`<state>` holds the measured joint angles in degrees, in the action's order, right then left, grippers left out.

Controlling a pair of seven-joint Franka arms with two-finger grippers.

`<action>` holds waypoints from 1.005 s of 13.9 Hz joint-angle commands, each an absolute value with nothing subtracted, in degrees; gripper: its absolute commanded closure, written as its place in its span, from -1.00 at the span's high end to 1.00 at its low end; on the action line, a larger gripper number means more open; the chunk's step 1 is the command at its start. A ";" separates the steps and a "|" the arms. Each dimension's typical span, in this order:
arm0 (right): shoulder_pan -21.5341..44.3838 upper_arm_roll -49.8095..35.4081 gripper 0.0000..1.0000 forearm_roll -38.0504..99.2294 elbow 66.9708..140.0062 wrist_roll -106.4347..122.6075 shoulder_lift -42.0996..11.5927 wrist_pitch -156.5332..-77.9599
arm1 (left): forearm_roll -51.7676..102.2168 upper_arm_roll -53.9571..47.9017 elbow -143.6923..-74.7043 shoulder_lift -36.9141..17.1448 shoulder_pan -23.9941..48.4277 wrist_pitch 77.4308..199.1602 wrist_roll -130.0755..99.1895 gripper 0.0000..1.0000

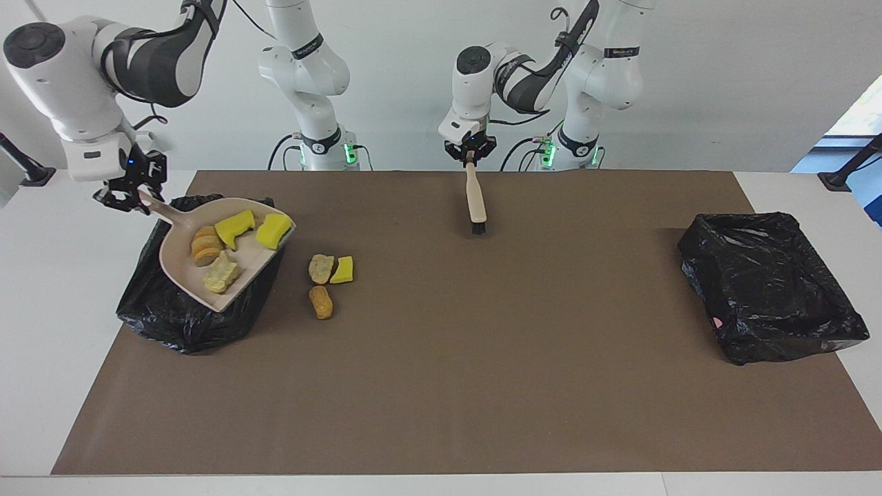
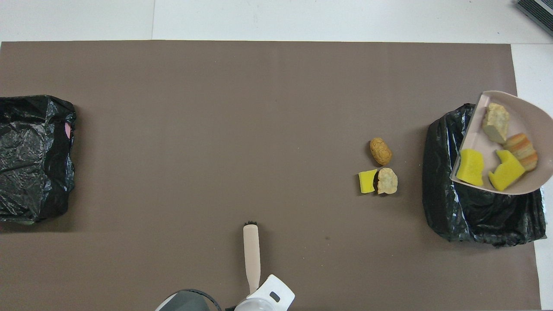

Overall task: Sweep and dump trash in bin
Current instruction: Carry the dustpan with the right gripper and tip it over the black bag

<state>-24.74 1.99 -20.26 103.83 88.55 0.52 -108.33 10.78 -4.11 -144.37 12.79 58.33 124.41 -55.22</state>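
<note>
Mat (image 1: 441,386) centre open; three trash bits (image 1: 329,279) beside bin (image 1: 186,324); dustpan (image 1: 213,255) covers bin.

Opposed high views, shared table (image 1: 441,413)

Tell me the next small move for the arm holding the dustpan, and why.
Probably tip the dustpan so its load slides out: the right gripper holds its handle over the black bin, with four pieces of trash lying in it. Three more pieces lie on the mat beside the bin.
</note>
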 commanded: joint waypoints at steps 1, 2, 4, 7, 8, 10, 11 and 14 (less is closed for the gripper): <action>-24.62 1.14 -1.00 -29.67 104.67 90.78 0.35 -111.43 | 13.61 -3.16 -146.86 14.59 59.68 126.30 -53.27 -1.00; -24.52 1.06 -1.00 -33.01 105.90 91.05 0.53 -113.36 | 14.67 -3.16 -146.95 14.59 59.68 126.30 -52.13 -1.00; -24.17 1.05 -1.00 -36.72 106.96 90.62 0.18 -117.93 | 15.03 -3.16 -146.95 14.42 59.68 126.30 -51.86 -1.00; -21.45 1.05 -1.00 -42.17 107.22 88.77 -0.26 -118.04 | 15.29 -3.16 -147.04 13.89 59.59 126.12 -50.19 -1.00; -21.18 1.05 -1.00 -44.01 107.75 88.42 0.00 -118.12 | 16.16 -3.16 -146.95 13.63 59.50 126.12 -50.01 -1.00; -19.96 0.88 -1.00 -49.11 108.28 87.72 -0.09 -118.39 | 16.96 -3.08 -146.60 13.19 58.89 125.86 -49.22 -0.54; -18.91 0.88 -1.00 -51.31 108.37 86.67 0.00 -118.39 | 17.14 -2.99 -146.08 12.75 58.71 125.60 -49.13 -0.41; -18.55 0.44 -1.00 -53.69 108.46 86.66 0.09 -117.87 | 17.14 -2.90 -142.75 9.68 54.60 125.25 -45.11 0.72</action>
<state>-18.37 0.98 -50.91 107.36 87.93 -0.79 -117.42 15.92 -3.25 -144.99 12.19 57.53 124.95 -49.04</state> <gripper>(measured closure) 0.678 0.604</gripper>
